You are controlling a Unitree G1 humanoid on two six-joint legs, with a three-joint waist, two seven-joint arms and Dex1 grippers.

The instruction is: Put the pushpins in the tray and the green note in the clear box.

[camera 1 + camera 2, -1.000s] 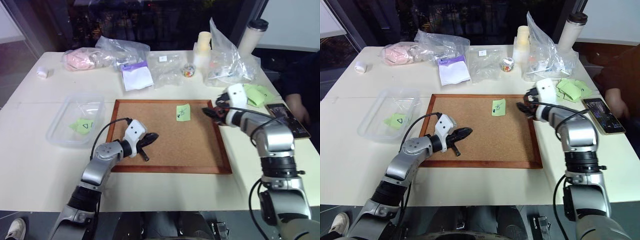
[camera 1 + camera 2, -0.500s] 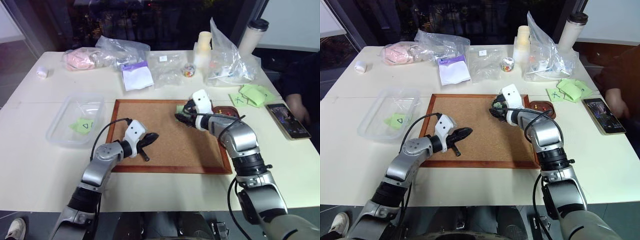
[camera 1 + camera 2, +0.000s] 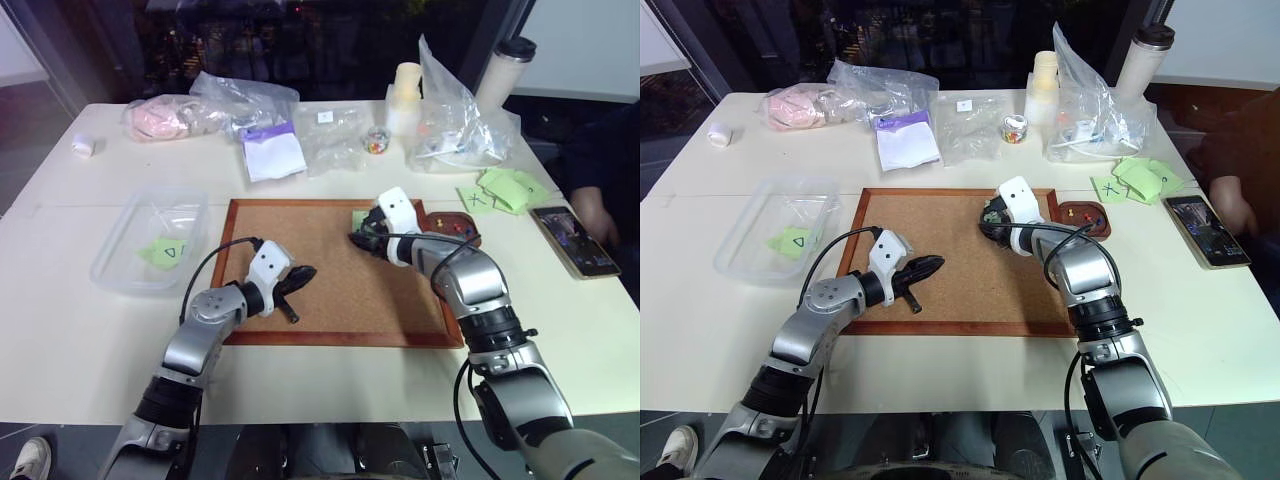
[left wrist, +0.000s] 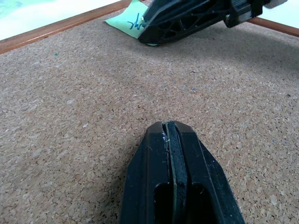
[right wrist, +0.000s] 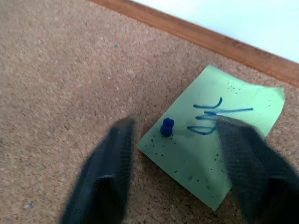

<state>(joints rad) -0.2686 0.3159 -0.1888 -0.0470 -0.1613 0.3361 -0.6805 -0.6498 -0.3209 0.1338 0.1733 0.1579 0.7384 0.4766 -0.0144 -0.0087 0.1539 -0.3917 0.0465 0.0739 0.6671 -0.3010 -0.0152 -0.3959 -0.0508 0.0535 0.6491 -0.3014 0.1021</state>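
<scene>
One blue pushpin (image 5: 167, 127) fixes the small pale green sticky note (image 5: 219, 154), scribbled in blue ink that spells nothing readable, to the wood-framed cork board (image 3: 330, 290) near its far edge. The right gripper (image 5: 175, 158) hangs over that note, jaws apart on either side of the pin, grasping nothing. The left gripper (image 3: 298, 279) sits on the board nearer the robot, jaws clenched and empty. Beside the board's right edge lies the small reddish-brown tray (image 3: 1083, 217) with pins in it; the clear plastic box (image 3: 150, 240) on the desk's left holds a triangle-marked green note (image 3: 166, 251). An X-marked note (image 3: 477, 199) lies at right.
</scene>
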